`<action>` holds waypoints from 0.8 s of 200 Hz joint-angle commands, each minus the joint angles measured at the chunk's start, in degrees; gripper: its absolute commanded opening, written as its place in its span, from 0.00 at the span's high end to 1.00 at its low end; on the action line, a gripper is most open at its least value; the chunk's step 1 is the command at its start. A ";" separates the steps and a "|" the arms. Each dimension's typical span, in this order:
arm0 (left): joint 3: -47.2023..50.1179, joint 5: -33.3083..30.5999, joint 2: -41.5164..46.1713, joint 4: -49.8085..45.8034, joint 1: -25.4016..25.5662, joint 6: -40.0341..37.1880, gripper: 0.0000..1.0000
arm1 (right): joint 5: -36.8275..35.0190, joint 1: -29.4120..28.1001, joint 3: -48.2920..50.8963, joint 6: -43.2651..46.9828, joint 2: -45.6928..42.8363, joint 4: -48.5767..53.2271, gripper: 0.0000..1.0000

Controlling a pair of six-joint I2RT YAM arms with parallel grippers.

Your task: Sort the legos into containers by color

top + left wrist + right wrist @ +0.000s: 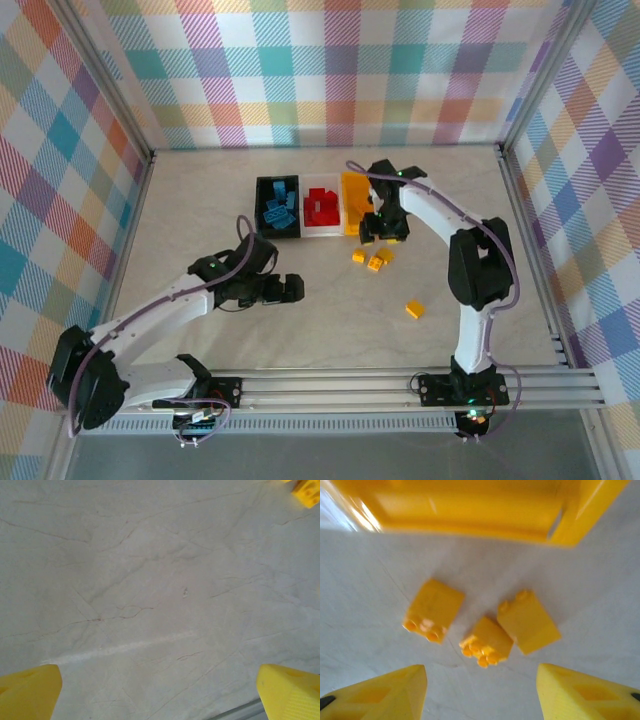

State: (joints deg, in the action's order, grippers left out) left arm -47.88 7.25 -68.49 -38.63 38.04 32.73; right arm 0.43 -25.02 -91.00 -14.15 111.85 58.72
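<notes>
Three containers stand in a row at the back: a black bin (262,189) with blue legos (279,208), a white bin (321,232) with red legos (321,207), and a yellow bin (354,203). My right gripper (383,234) hovers open just in front of the yellow bin (470,510), above three loose yellow legos (434,609), (487,641), (527,621); nothing sits between its fingers (395,695). Another yellow lego (415,309) lies apart, nearer the front. My left gripper (287,290) stands wide open over bare table, its fingertips (30,692) apart and empty.
A yellow lego (306,491) shows at the top right corner of the left wrist view. Checked walls close in the marble-patterned table (200,220) on three sides. A metal rail (400,385) runs along the near edge.
</notes>
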 commanded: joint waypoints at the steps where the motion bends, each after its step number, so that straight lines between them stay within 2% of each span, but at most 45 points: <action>1: -2.88 1.63 -4.10 -0.17 -0.49 -2.12 0.00 | 1.71 -1.40 2.64 0.46 -1.54 -2.61 0.40; 46: -5.13 1.80 -5.75 -0.81 -0.56 -2.82 0.00 | 2.20 -3.78 0.21 -2.98 2.71 -5.39 0.40; 160: -0.51 1.72 -0.21 -3.27 -2.94 -2.49 0.00 | -1.39 -4.85 -8.57 -3.16 13.46 -3.53 0.38</action>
State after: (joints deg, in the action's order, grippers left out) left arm -49.56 8.05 -69.89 -40.18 36.07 30.79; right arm 0.10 -29.71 -97.69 -16.23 123.90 53.54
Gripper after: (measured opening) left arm 0.999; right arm 0.619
